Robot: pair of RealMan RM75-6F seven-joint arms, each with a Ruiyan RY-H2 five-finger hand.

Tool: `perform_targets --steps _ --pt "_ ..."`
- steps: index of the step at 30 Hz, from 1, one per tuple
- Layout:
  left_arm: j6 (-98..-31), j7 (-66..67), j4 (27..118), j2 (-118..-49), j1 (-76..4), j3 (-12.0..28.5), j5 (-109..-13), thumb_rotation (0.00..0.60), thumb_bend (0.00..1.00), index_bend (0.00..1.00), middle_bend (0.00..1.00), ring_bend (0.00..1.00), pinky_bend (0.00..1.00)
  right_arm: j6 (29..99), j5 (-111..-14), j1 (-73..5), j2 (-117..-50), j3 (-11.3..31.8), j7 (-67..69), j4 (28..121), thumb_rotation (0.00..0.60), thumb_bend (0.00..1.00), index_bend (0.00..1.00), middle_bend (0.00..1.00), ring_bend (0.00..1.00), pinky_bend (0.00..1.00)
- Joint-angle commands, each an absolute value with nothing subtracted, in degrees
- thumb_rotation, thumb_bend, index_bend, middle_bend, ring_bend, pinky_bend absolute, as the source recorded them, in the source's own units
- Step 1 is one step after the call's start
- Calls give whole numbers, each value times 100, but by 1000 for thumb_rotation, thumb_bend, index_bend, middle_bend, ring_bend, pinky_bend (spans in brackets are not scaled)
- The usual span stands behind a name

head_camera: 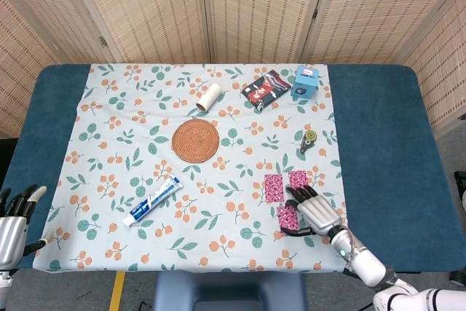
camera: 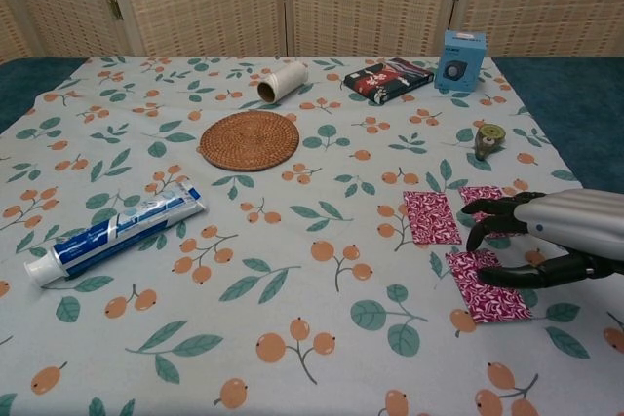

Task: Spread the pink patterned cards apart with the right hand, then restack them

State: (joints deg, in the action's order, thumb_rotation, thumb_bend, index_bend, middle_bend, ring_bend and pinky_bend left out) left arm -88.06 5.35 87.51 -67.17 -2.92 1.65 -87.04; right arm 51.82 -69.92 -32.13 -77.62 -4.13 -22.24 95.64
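We are seeing both views in bright, even, diffuse light, seemingly coming from overhead. Shadows are lying soft and short under the right hand. Nothing is glaring, and focus is holding sharp across the tabletop.
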Motion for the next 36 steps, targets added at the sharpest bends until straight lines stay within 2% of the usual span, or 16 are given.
perform_targets --steps 1,11,15,19,21,27,36 --pt "-8806 536 8755 -6720 -296 167 -8710 600 284 166 129 200 0 5256 -7025 -3149 -7685 -449 -2219 9643 25 268 219 50 0 0" --pt "-8798 543 8769 -6727 -329 185 -8742 600 284 164 129 200 0 5699 -7249 -2955 -7404 -309 -1972 9854 46 268 219 52 0 0" --pt "-8807 552 8793 -6723 -348 194 -8774 600 283 164 129 201 0 5901 -7218 -2900 -7269 -150 -1911 9919 107 268 219 52 0 0" --pt "-8794 546 8812 -6715 -361 185 -8796 600 284 165 129 201 0 5955 -7081 -2915 -7161 40 -1849 9990 234 267 219 52 0 0" --pt "-8806 523 8808 -6716 -357 181 -8808 600 284 165 129 201 0 5928 -7003 -2943 -7173 129 -1788 9990 251 267 219 52 0 0" --pt "-8831 487 8778 -6721 -337 159 -8830 600 284 165 129 201 0 5698 -6641 -3095 -7375 318 -1802 9843 430 268 211 52 0 0" --pt "-8916 385 8724 -6716 -288 145 -8856 600 284 166 129 201 0 5426 -5658 -3469 -7925 600 -2351 9663 443 267 204 52 0 0"
